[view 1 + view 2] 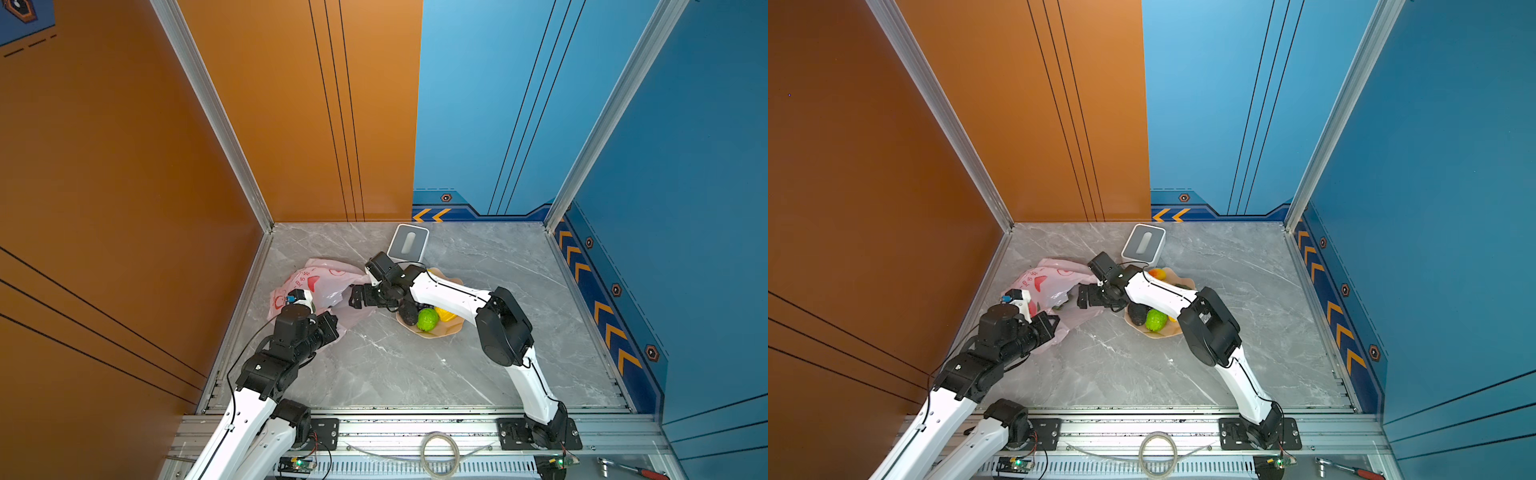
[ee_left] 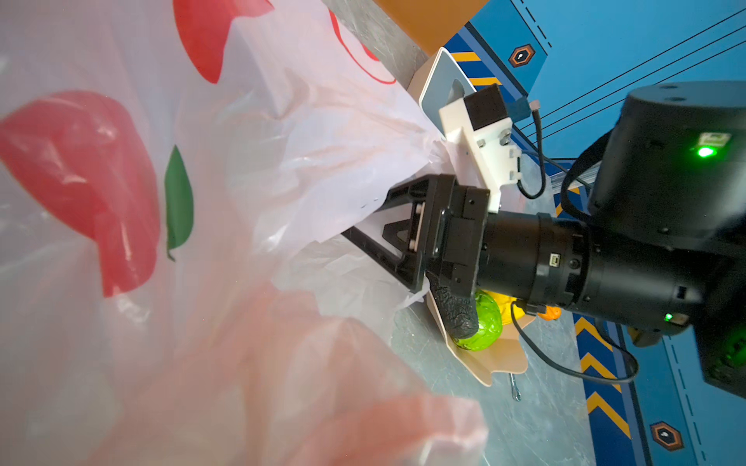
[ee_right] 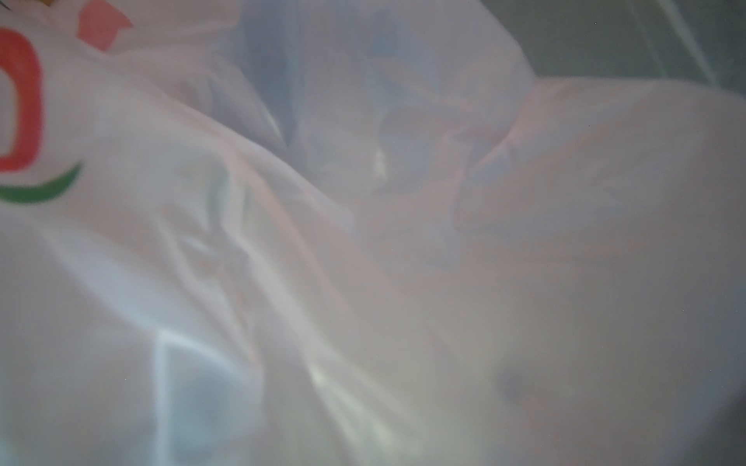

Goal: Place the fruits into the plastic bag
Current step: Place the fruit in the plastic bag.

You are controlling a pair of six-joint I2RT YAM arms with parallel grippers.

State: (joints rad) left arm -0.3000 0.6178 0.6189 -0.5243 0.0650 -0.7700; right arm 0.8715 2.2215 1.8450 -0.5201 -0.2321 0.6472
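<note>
The pink plastic bag (image 1: pixel 320 278) (image 1: pixel 1050 278) lies crumpled at the table's left, its mouth facing the plate. My left gripper (image 1: pixel 332 322) (image 1: pixel 1052 322) is shut on the plastic bag's near edge; in the left wrist view the plastic (image 2: pixel 121 201) covers its jaws. My right gripper (image 1: pixel 353 297) (image 2: pixel 359 220) stands open with its fingers (image 2: pixel 375 254) pushed into the bag's mouth, and no fruit shows between them. The right wrist view shows mostly plastic (image 3: pixel 363 242). On the plate remain a blackish avocado (image 1: pixel 408 312), a lime-green fruit (image 1: pixel 427 319), a yellow fruit (image 1: pixel 445 314) and a mango (image 1: pixel 1157 273).
The peach scalloped plate (image 1: pixel 446 330) sits at mid-table under the right forearm. A white-and-grey box (image 1: pixel 408 242) stands behind it near the back wall. Orange and blue walls close in three sides. A cable loop (image 1: pixel 439 455) lies on the front rail.
</note>
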